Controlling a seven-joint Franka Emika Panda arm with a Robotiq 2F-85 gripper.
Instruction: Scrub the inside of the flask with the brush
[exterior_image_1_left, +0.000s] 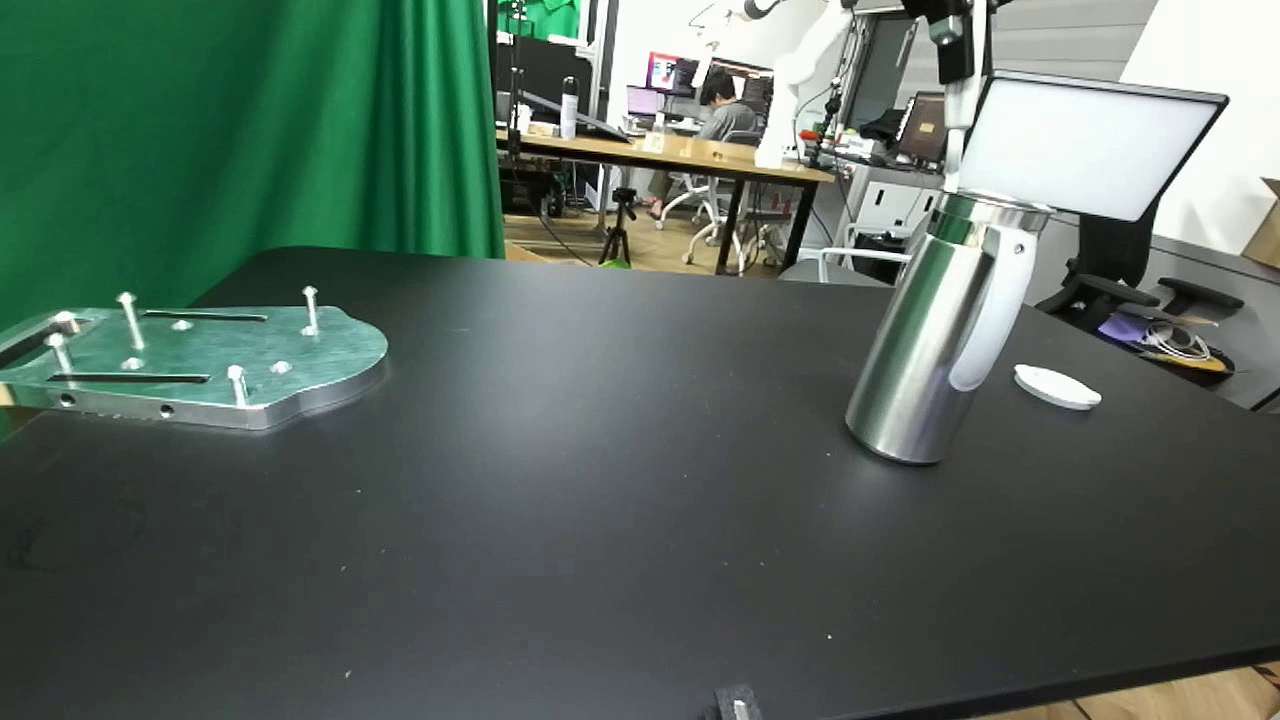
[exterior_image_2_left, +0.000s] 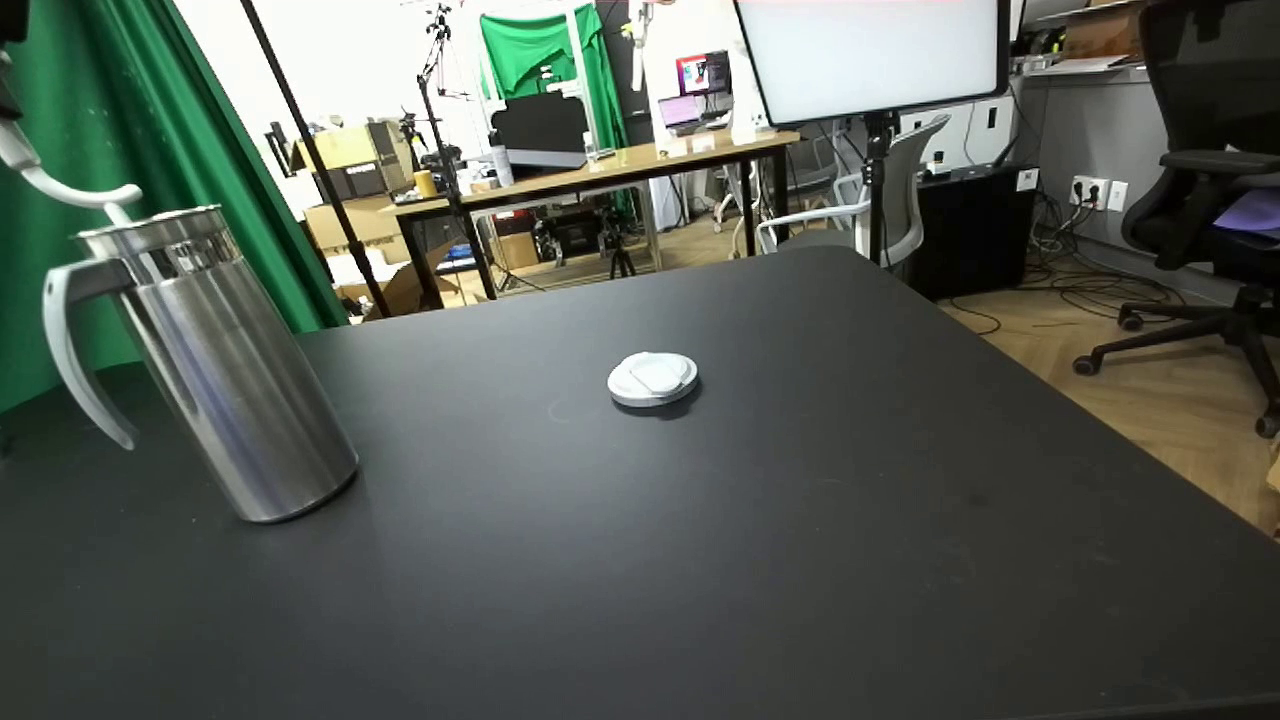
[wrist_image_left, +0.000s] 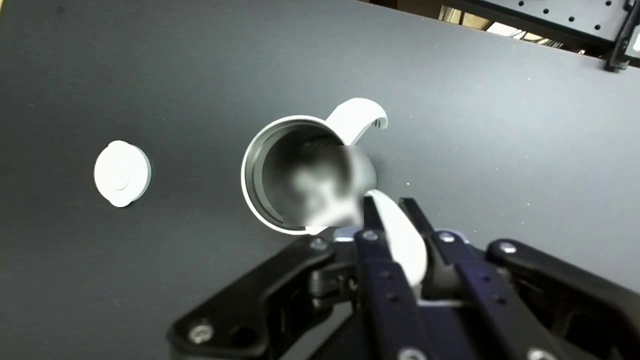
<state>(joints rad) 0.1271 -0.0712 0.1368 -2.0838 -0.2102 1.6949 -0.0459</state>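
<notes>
The flask (exterior_image_1_left: 925, 345) is a shiny steel cylinder with a pale side handle. It stands on the black table and also shows in an exterior view (exterior_image_2_left: 245, 370). In the wrist view its round mouth (wrist_image_left: 253, 175) faces me, partly covered by a blurred patch. My gripper (wrist_image_left: 390, 204) is shut on the white handle of the brush (wrist_image_left: 405, 240), beside and above the mouth. In both exterior views the brush's white stem (exterior_image_1_left: 955, 155) (exterior_image_2_left: 85, 195) runs down to the flask's mouth. The brush's head is hidden, apparently inside the flask. The gripper shows only partly at the exterior views' edges.
A white round lid (exterior_image_1_left: 1057, 387) lies on the table near the flask, also in the wrist view (wrist_image_left: 122, 173). A flat greenish plate with upright pegs (exterior_image_1_left: 230, 350) is at the far left. A light panel (exterior_image_1_left: 1085, 145) stands beyond the table edge.
</notes>
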